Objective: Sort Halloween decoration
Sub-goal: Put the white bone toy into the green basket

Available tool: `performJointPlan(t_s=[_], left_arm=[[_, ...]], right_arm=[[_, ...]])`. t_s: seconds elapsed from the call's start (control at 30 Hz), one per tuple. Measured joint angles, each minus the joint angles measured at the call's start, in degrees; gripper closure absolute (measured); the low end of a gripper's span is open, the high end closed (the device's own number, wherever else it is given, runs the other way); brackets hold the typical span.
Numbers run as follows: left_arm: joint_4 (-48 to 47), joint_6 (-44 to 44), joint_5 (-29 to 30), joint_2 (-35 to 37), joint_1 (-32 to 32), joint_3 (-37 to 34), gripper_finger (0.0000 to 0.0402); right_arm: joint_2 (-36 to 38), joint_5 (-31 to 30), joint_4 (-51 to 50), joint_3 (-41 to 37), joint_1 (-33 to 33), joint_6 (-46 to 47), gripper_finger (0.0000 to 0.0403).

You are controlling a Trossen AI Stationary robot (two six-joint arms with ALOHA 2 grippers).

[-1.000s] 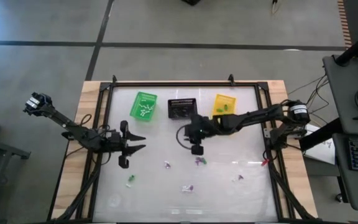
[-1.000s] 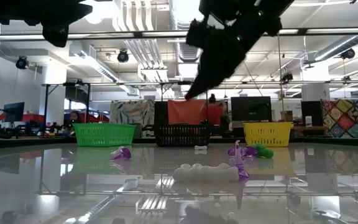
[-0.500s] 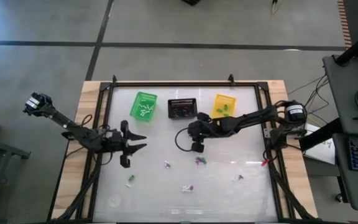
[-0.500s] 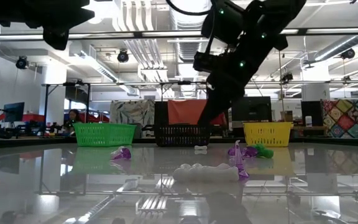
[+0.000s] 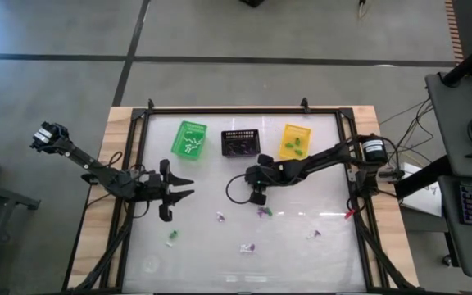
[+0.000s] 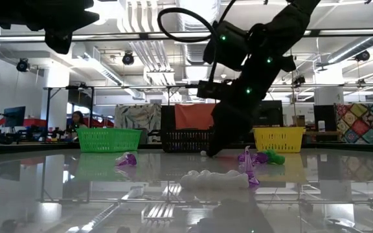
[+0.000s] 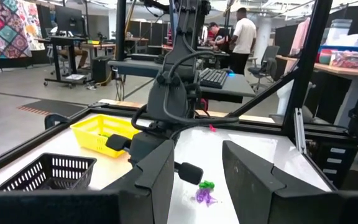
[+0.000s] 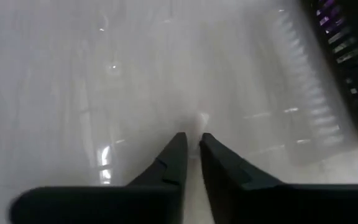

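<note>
My right gripper (image 5: 256, 197) reaches down to the table's middle, in front of the black basket (image 5: 239, 142), and is shut on a tiny white trinket (image 8: 201, 118). My left gripper (image 5: 179, 190) hangs open and level over the table's left part and holds nothing. More decoration lies loose on the white table: a purple piece (image 5: 220, 216), a purple and green one (image 5: 262, 212), a green one (image 5: 171, 238), a white and purple one (image 5: 247, 247) and a small one (image 5: 315, 234). My right gripper has the white trinket (image 6: 203, 153) at the very ends of its two fingertips (image 8: 180, 142), pinched between them. The fingers slant down from the table's right and far side. The trinket rests on the table top.
Three small baskets stand in a row at the far side: green (image 5: 190, 138), black and yellow (image 5: 295, 140), each with small pieces inside. A black frame (image 5: 244, 110) runs round the table. Free room lies along the near edge and between the arms.
My right gripper has sunk from above the table to its surface and tipped more steeply downward, ending at the white trinket in front of the black basket. The loose trinkets have stayed where they were.
</note>
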State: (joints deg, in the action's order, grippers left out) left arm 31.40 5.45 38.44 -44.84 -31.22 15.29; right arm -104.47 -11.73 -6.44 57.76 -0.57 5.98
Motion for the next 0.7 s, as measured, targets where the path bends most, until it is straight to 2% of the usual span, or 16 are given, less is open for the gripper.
performJointPlan(t_s=[0.1,0.33,0.6,0.7], left_arm=[[0.0,0.0,0.0,-0.2,0.0,0.0,0.0282],[0.0,0.0,0.0,-1.0,0.0,0.0,0.0282],[0.0,0.2,0.0,-1.0,0.0,0.0,0.0282],[0.1,0.2,0.0,-0.9,0.0,0.0,0.0282]], right_arm=[[-0.3,1.0,0.0,0.0,-0.3,0.0,0.0388],[1.5,3.3,2.0,-0.3,-0.6,-1.6,0.0394],[3.8,7.8,14.9,-0.3,-0.6,-3.2,0.0394],[3.7,8.8,23.1,-0.3,-1.0,-3.4,0.0394]])
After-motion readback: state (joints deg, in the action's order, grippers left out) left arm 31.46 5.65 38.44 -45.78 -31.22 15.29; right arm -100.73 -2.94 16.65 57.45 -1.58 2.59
